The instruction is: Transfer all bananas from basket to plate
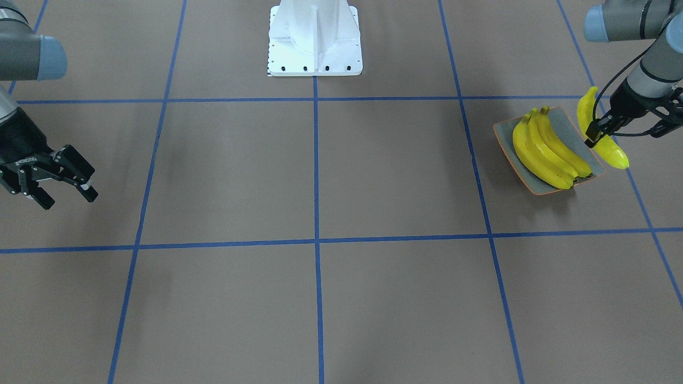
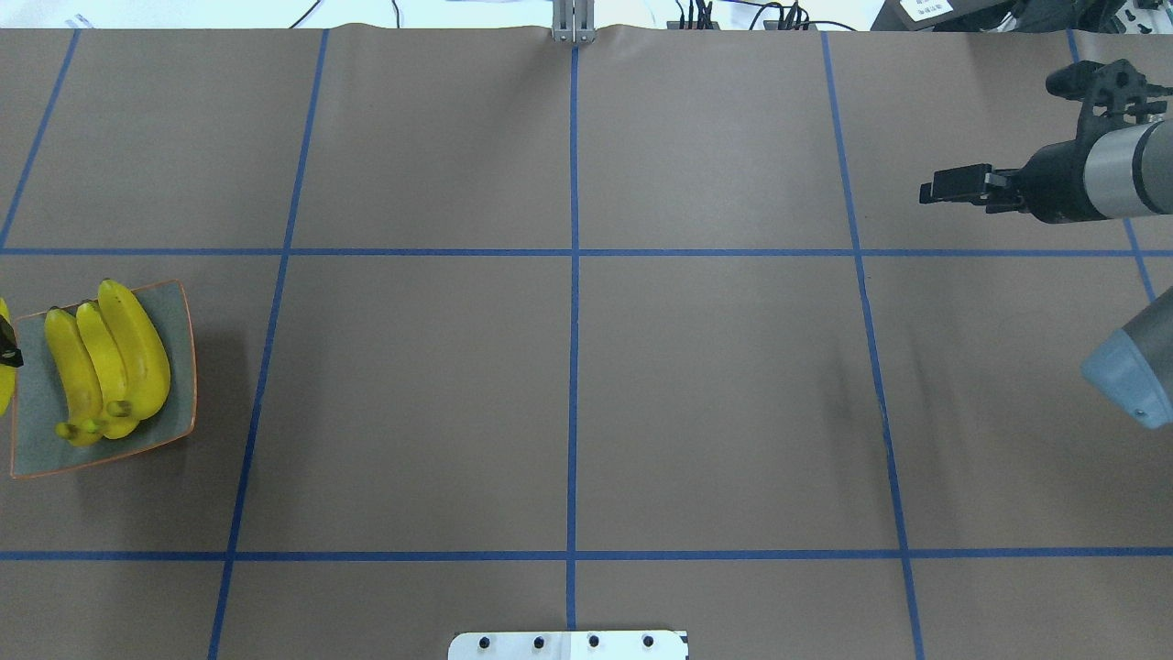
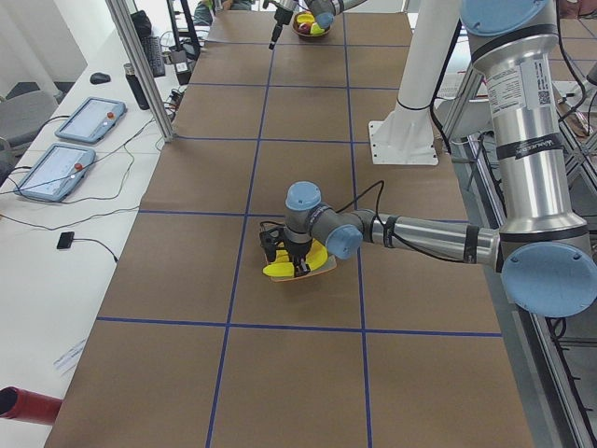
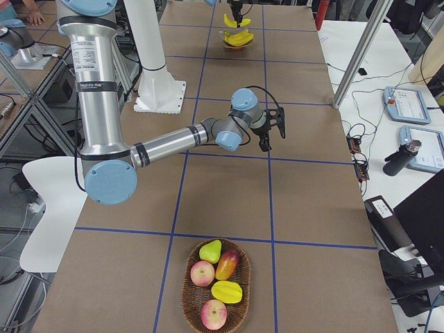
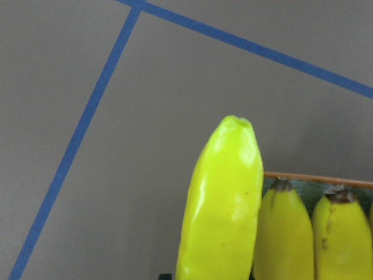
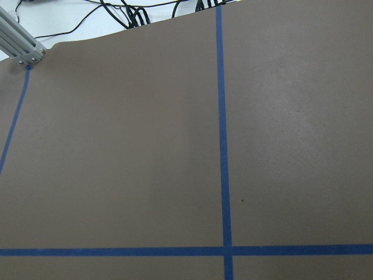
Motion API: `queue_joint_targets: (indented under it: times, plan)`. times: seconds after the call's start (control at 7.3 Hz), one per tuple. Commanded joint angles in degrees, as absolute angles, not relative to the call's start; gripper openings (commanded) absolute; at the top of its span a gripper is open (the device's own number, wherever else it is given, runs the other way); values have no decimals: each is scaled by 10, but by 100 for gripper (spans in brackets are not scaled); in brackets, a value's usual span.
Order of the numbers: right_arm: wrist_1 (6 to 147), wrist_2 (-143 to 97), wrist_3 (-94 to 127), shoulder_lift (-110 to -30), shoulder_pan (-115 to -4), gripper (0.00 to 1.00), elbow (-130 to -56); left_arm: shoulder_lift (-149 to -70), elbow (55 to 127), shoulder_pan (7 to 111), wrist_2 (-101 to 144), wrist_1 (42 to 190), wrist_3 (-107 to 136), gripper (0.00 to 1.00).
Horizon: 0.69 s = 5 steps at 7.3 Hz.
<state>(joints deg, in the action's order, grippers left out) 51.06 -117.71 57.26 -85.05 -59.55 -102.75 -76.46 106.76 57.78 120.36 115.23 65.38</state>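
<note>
In my left wrist view the fourth banana (image 5: 221, 198) fills the lower middle, pinched in the left gripper (image 1: 595, 137), its tip reaching past the plate (image 2: 37, 435) rim over bare table (image 1: 320, 298). At the right of the front view it hangs along the plate's outer edge, just beside the three bananas (image 1: 547, 152) lying there. My worry is that only a narrow strip of dish looks free, so releasing here could land it on the rim, tip the plate, or let it roll onto the table. Far off at the left edge, the right gripper (image 1: 69, 198) sits spread and empty, no threat.
</note>
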Motion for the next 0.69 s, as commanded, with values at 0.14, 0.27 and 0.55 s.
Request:
queue_joint_targets:
  times: [0.14, 0.27, 0.55]
  plan:
    - [559, -1241, 459, -867, -656, 100, -1012, -776, 1072, 550, 1207, 1129, 698, 0]
    - [558, -1241, 459, -867, -656, 100, -1005, -780, 1073, 538, 1207, 1129, 714, 0]
    - [557, -1241, 458, -867, -655, 100, -1004, -785, 1071, 524, 1205, 1129, 733, 0]
